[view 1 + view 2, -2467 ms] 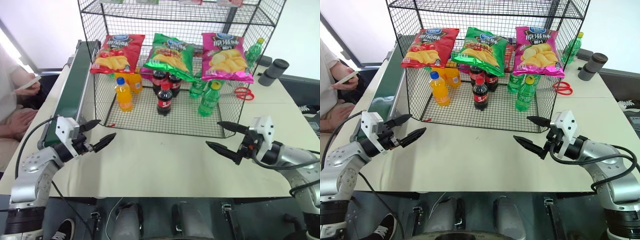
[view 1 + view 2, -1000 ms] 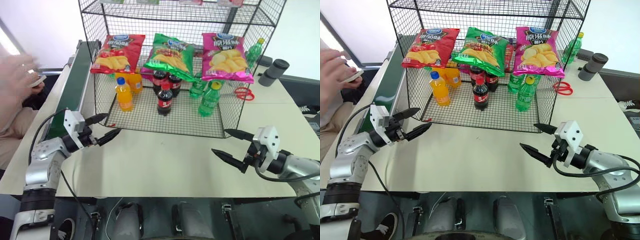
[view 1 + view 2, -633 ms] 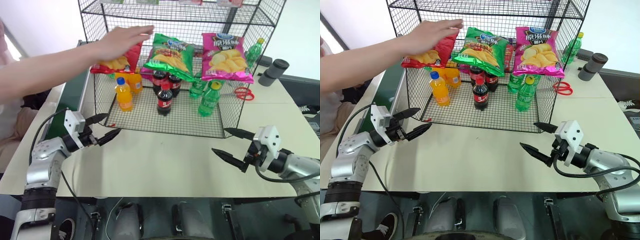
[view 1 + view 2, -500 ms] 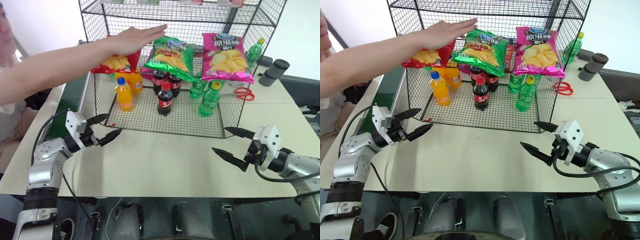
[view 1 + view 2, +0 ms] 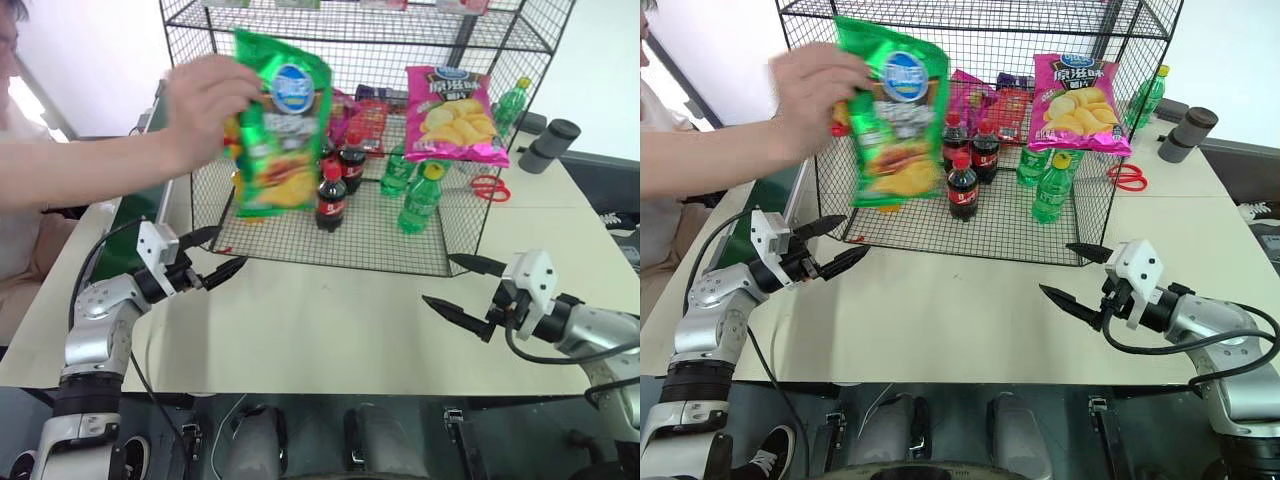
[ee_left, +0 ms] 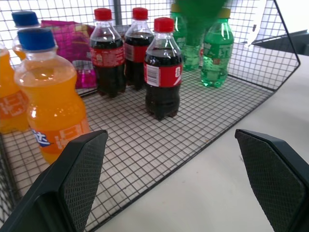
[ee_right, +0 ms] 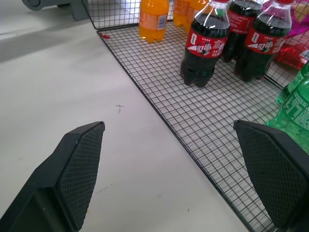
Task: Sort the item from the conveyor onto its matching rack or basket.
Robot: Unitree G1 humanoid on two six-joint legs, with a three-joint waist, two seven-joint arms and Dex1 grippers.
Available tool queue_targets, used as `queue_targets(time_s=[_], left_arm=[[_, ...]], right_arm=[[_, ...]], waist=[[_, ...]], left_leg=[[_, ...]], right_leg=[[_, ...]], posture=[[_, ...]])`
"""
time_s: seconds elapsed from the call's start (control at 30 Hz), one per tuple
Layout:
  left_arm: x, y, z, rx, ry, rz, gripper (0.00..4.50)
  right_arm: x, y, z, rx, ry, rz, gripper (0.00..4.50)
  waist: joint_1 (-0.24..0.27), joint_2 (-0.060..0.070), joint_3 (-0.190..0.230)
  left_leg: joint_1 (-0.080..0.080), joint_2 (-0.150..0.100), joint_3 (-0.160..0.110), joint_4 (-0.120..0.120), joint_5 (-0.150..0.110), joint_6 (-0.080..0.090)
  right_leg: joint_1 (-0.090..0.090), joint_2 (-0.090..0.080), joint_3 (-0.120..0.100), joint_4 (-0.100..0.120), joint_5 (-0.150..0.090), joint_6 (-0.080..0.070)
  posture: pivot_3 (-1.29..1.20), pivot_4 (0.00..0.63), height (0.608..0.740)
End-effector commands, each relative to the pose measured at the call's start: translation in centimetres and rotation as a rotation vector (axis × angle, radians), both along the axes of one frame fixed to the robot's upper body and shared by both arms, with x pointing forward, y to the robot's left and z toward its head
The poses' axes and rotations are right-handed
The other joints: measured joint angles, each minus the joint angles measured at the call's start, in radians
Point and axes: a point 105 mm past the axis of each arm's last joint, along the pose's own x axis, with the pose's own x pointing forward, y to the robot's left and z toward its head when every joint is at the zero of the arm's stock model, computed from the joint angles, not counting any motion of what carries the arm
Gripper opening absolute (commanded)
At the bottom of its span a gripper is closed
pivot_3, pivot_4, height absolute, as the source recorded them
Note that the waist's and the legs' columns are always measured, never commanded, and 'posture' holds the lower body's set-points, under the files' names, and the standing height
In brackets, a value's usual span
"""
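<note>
A: Just ahead of the left tool (image 5: 212, 255), what is there?

B: Bare bench (image 5: 330, 330), then the open front edge of the black wire rack (image 5: 330, 262). That tool's two fingers are spread wide and hold nothing. The right tool (image 5: 463, 286) is the same: spread wide, empty, hovering over the bench just short of the rack's front right corner.

A: And past that edge?

B: On the grid floor stand orange drink bottles (image 6: 53, 99), three cola bottles (image 6: 163, 67) and green bottles (image 6: 215, 53) behind them. The pink crisp bag (image 5: 449, 112) leans upright at the back, facing out, probably set that way for display.

A: Where is the green crisp bag?

B: Not on the conveyor (image 5: 150, 190). A person's hand (image 5: 205, 105) grips the green crisp bag (image 5: 278, 125) by its upper edge, up in the air above and beyond the left tool, in front of the rack's left half. My guess is it is being carried toward the conveyor, so both tools wait clear.

A: Room to move?

B: Plenty between the two tools; the bench there is bare. The conveyor frame runs close beside the left tool, and the person's arm crosses above it, so I would judge any lift on that side risky.
</note>
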Motion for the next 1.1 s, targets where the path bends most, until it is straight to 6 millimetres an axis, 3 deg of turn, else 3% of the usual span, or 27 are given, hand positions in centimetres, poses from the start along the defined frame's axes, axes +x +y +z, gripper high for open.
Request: queue_targets(time_s=[0.03,0.23,0.4,1.1], left_arm=[[0.1,-0.2,0.9,0.004,-0.034,0.007,4.50],[0.2,-1.7,1.2,-0.001,-0.022,-0.034,4.50],[0.1,-1.0,1.0,-0.006,-0.013,-0.023,4.50],[0.8,-1.6,0.9,0.014,-0.040,-0.040,4.50]], right_arm=[[0.1,-0.2,1.4,-0.013,-0.052,-0.001,4.45],[-0.3,-0.1,1.2,-0.014,-0.029,0.010,4.45],[0.3,-0.7,1.4,-0.022,-0.044,-0.014,4.45],[1.2,0.7,1.8,-0.035,-0.085,0.021,4.45]], waist=[[0.000,0.000,0.000],[0.001,0.000,0.000],[-0.002,0.000,0.000],[0.000,0.000,0.000]], left_leg=[[0.000,0.000,0.000,0.000,0.000,0.000],[0.000,0.000,0.000,0.000,0.000,0.000],[0.000,0.000,0.000,0.000,0.000,0.000],[0.000,0.000,0.000,0.000,0.000,0.000]], right_leg=[[0.000,0.000,0.000,0.000,0.000,0.000],[0.000,0.000,0.000,0.000,0.000,0.000],[0.000,0.000,0.000,0.000,0.000,0.000],[0.000,0.001,0.000,0.000,0.000,0.000]], posture=[[0.00,0.150,0.740],[0.00,0.150,0.740],[0.00,0.150,0.740],[0.00,0.150,0.740]])
